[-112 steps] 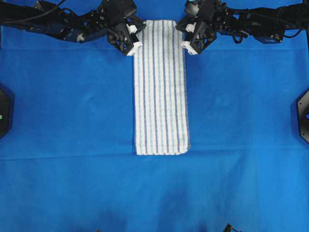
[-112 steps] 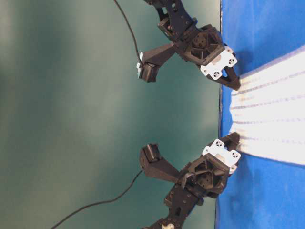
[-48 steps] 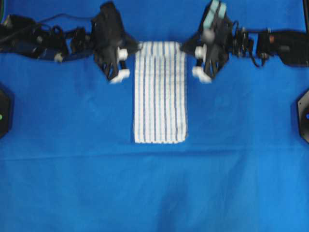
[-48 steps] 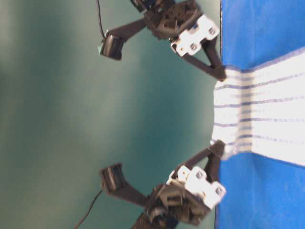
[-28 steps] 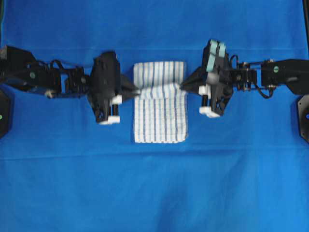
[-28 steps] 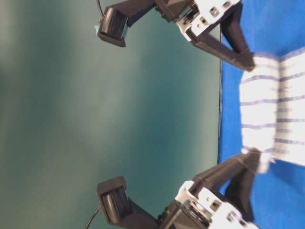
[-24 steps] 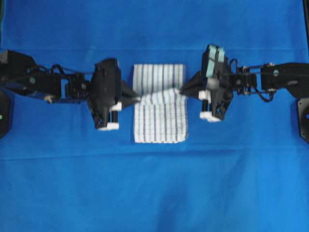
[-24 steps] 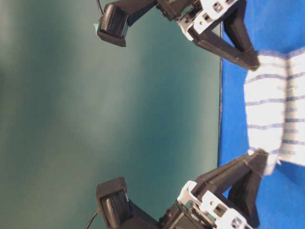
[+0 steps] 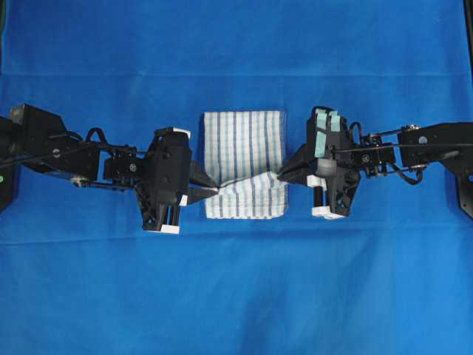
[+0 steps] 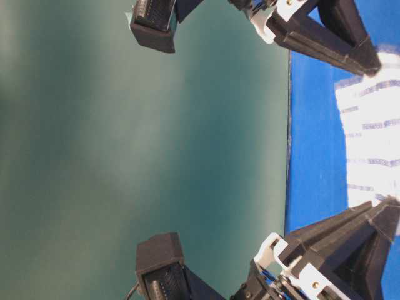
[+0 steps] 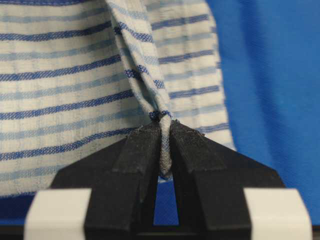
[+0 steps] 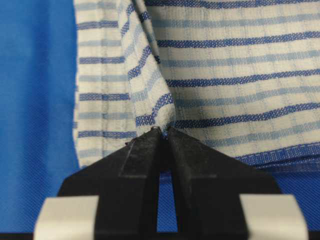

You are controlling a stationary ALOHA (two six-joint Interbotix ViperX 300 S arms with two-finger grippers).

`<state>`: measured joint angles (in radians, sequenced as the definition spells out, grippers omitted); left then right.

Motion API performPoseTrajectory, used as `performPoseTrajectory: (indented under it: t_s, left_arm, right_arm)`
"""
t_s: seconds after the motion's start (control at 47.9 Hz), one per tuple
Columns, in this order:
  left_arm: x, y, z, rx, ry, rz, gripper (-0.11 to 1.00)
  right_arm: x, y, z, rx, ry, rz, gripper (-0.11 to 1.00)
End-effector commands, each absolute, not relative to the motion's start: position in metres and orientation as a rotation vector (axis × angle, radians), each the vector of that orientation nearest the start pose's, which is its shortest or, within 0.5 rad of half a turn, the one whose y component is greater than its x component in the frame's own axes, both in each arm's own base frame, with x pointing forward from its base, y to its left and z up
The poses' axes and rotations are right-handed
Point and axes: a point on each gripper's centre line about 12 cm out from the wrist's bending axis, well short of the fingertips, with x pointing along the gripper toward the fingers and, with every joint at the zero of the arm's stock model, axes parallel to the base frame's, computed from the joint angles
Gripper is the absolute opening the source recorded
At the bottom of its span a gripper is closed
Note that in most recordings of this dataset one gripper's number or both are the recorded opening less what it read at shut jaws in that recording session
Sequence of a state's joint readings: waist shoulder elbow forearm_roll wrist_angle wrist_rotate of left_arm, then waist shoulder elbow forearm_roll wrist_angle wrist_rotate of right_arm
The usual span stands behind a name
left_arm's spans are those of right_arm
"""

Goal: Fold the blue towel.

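Both grippers are pinching the blue-striped white towel (image 9: 244,163) by its corners, one at each side.

The left gripper (image 11: 164,150) is pressing its black fingers (image 11: 142,150) together on a bunched corner of the cloth, and the right gripper (image 12: 162,147) is doing the same with its fingers (image 12: 187,155) closed on the opposite corner. In the overhead view the left gripper (image 9: 209,189) and right gripper (image 9: 282,175) are holding a lifted edge across the towel, which is lying partly doubled over itself near the middle of the blue sheet (image 9: 236,296). Both arms are reaching in from the sides, level with the towel's nearer half.
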<state>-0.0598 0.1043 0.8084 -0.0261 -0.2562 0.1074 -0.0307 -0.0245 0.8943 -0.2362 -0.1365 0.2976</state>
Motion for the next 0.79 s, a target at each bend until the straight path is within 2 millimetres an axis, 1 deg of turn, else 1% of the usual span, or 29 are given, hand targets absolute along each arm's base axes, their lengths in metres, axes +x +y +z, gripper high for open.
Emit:
performPoseTrajectory:
  t_s: [0.0,0.23,0.397,0.46,0.606,0.627,0.648,0.711,0.773]
  left_arm:
    - [0.37,-0.025,0.116,0.097,0.634,-0.085,0.04]
    - [0.371,-0.024,0.115,0.09,0.637,-0.08,0.04]
    - [0.371,-0.024,0.114,0.091,0.639,-0.081,0.04]
    - [0.371,-0.024,0.114,0.091,0.64,-0.081,0.07]
    - [0.371,-0.024,0.115,0.093,0.639,-0.081,0.22]
    - [0.37,-0.025,0.115,0.093,0.639,-0.083,0.24]
    - [0.371,-0.024,0.115,0.093,0.639,-0.081,0.27]
    - [0.371,-0.024,0.118,0.094,0.629,-0.082,0.35]
    - [0.371,-0.024,0.121,0.095,0.625,-0.082,0.41]
  right_arm:
    - [0.337,-0.003,0.127,0.085,0.715,-0.015,0.07]
    - [0.338,-0.003,0.127,0.088,0.714,-0.015,0.07]
    - [0.339,-0.003,0.127,0.123,0.72,-0.031,0.07]
    - [0.339,-0.003,0.127,0.138,0.725,-0.039,0.07]
    - [0.34,0.002,0.128,0.16,0.722,-0.035,0.09]
    - [0.341,0.003,0.129,0.162,0.718,-0.034,0.12]
    - [0.342,0.004,0.13,0.163,0.715,-0.031,0.17]
    - [0.345,0.006,0.135,0.168,0.7,-0.027,0.38]
    - [0.347,0.007,0.141,0.169,0.685,-0.024,0.56]
